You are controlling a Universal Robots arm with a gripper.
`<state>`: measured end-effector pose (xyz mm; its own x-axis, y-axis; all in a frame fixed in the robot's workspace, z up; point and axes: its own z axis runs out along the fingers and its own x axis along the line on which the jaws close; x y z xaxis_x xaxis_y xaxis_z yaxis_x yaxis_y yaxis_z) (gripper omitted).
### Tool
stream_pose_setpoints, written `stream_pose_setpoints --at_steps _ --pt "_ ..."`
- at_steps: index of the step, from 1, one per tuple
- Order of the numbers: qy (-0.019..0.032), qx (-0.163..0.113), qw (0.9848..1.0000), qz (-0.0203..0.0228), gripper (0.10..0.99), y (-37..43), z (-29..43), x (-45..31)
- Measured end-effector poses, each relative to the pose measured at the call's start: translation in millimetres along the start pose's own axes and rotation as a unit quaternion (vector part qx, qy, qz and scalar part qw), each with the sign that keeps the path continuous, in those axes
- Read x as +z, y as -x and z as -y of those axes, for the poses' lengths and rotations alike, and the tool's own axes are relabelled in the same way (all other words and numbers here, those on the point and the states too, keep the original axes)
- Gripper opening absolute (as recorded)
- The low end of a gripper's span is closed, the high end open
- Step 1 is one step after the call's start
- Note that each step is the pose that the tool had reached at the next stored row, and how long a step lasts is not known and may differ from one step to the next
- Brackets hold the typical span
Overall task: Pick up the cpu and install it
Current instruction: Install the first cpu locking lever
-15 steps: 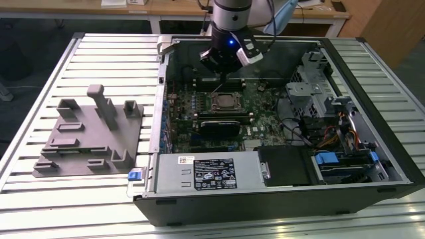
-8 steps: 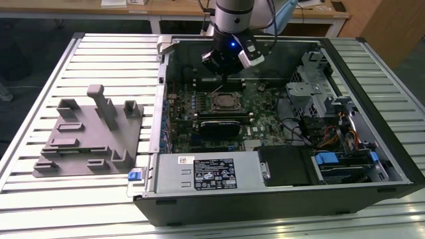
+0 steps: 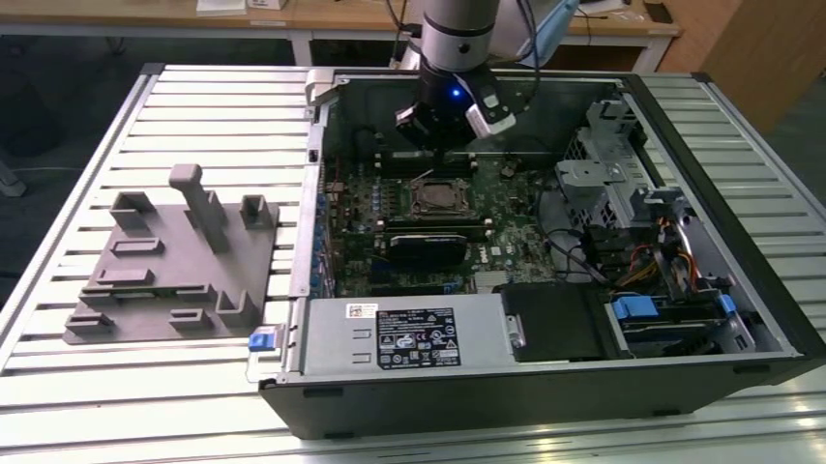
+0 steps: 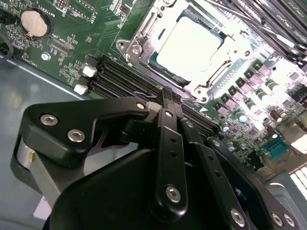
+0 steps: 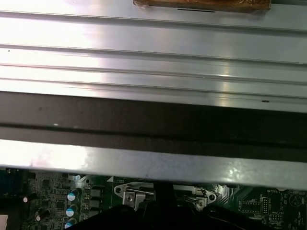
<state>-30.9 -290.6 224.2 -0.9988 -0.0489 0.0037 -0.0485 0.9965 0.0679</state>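
The cpu, a flat silvery square with a pale rim, lies inside the socket's metal frame on the green motherboard. In the exterior view the cpu sits in the middle of the open computer case. My gripper hangs above the board, just behind the socket and apart from it. In the second wrist view its black fingers are pressed together with nothing between them, a short way from the cpu. The first wrist view catches an edge of the socket frame below the case wall.
A grey fixture with upright posts stands on the slatted table at the exterior view's left. Inside the case are a silver box with a white label, a drive cage and cables. Memory slots run beside the socket.
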Motion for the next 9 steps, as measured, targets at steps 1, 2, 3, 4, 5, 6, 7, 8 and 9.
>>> stream_pose_setpoints --at_steps 1,2,3,4,5,6,7,8,9 --pt "0.0000 0.000 1.0000 0.0000 0.106 0.8 0.1 0.8" --pt "0.0000 0.000 1.0000 0.0000 0.106 1.6 0.2 1.5" --pt "0.0000 0.000 1.0000 0.0000 0.106 2.2 0.2 2.1" --pt "0.0000 0.000 1.0000 0.0000 0.106 2.9 0.3 2.7" --pt "0.0000 0.000 1.0000 0.0000 0.106 3.6 0.3 3.2" --pt "0.0000 0.000 1.0000 0.0000 0.106 4.3 0.4 3.6" --pt "0.0000 0.000 1.0000 0.0000 0.106 4.9 0.5 4.0" --pt "0.0000 0.000 1.0000 -0.0001 0.106 5.6 0.5 4.3" --pt "-0.0001 0.000 1.0000 -0.0002 0.106 6.5 0.6 4.6"
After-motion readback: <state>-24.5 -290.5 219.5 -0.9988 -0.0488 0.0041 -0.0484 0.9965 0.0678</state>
